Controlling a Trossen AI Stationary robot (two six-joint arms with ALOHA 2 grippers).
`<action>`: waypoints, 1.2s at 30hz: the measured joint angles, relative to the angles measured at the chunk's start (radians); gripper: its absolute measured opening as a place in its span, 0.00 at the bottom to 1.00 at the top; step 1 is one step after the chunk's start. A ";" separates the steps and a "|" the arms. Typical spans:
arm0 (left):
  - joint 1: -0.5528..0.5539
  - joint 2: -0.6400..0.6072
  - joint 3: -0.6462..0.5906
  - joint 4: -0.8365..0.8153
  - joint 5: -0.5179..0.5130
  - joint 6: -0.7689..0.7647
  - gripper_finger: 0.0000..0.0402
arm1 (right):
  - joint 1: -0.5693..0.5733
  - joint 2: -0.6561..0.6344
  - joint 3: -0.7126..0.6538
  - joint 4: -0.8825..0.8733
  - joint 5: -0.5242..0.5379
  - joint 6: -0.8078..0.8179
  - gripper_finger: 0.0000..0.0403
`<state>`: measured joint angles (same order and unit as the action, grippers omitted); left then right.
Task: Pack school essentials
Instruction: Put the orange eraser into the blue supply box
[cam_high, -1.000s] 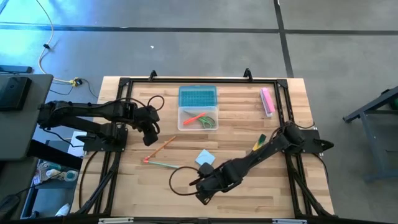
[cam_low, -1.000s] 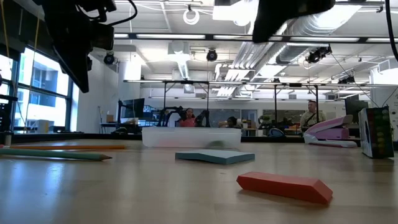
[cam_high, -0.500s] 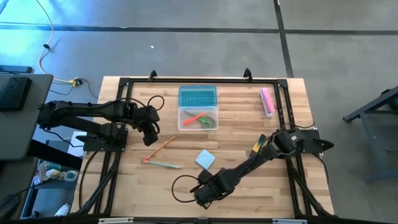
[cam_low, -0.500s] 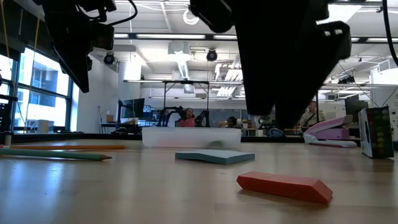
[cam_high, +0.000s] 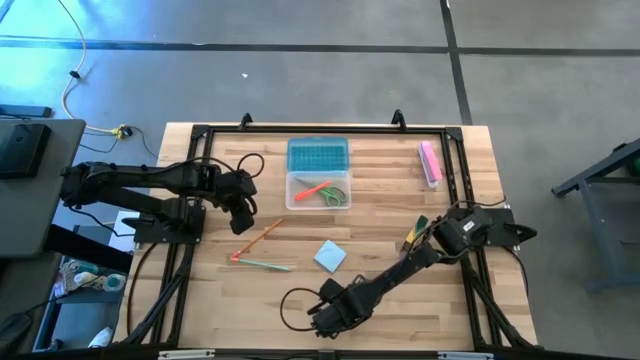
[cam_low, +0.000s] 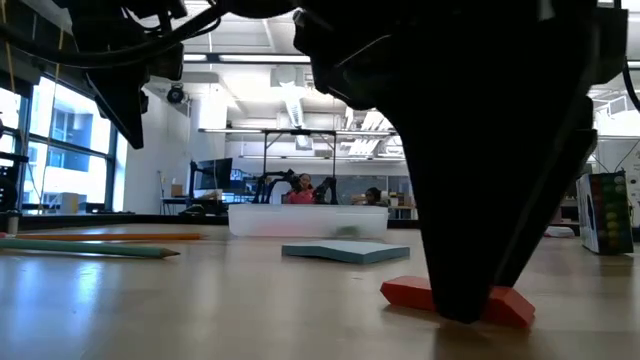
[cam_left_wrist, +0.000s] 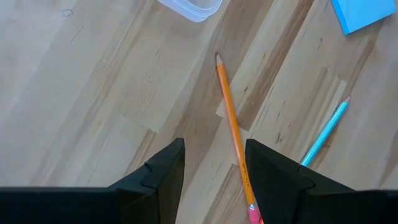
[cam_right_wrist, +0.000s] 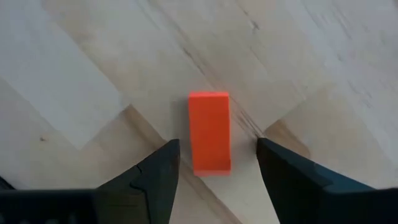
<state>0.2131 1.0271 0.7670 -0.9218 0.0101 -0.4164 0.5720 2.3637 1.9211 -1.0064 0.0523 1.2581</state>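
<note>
The red eraser (cam_right_wrist: 209, 132) lies flat on the wooden table, and in the low view its two ends (cam_low: 508, 305) show past the dark finger in front of it. My right gripper (cam_right_wrist: 217, 155) is open and low over it near the table's near edge (cam_high: 322, 318), one finger on each side with a gap to each. My left gripper (cam_left_wrist: 214, 168) is open and hovers (cam_high: 243, 215) above the orange pencil (cam_left_wrist: 232, 127). The teal pencil (cam_high: 262, 265) and the light-blue notepad (cam_high: 330, 256) lie flat. The orange-red pen (cam_high: 316, 189) and the green scissors (cam_high: 335, 195) lie inside the clear box (cam_high: 296, 198).
The box's blue lid (cam_high: 318, 155) lies just behind the box. The pink bar-shaped item (cam_high: 430, 162) sits at the far right. The yellow-green-black crayon box stands beside the right arm. A black frame (cam_high: 200, 135) borders the table. Bare wood lies left of the eraser.
My right gripper has moved toward the table's near edge and come down over the eraser, until its fingers stand on either side of it at table height. The eraser has stayed where it was.
</note>
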 joint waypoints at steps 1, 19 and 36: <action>0.000 0.000 0.000 0.000 0.000 0.000 0.39 | 0.000 0.004 0.001 -0.003 0.000 0.004 0.51; 0.000 0.000 0.000 -0.001 -0.048 0.000 0.39 | 0.000 0.014 -0.003 -0.020 0.005 0.043 0.10; 0.000 0.000 0.000 -0.017 0.017 0.001 0.39 | -0.010 0.025 0.189 -0.115 0.104 -0.019 0.12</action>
<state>0.2131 1.0271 0.7670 -0.9391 0.0269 -0.4152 0.5621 2.3890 2.1100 -1.1211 0.1565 1.2390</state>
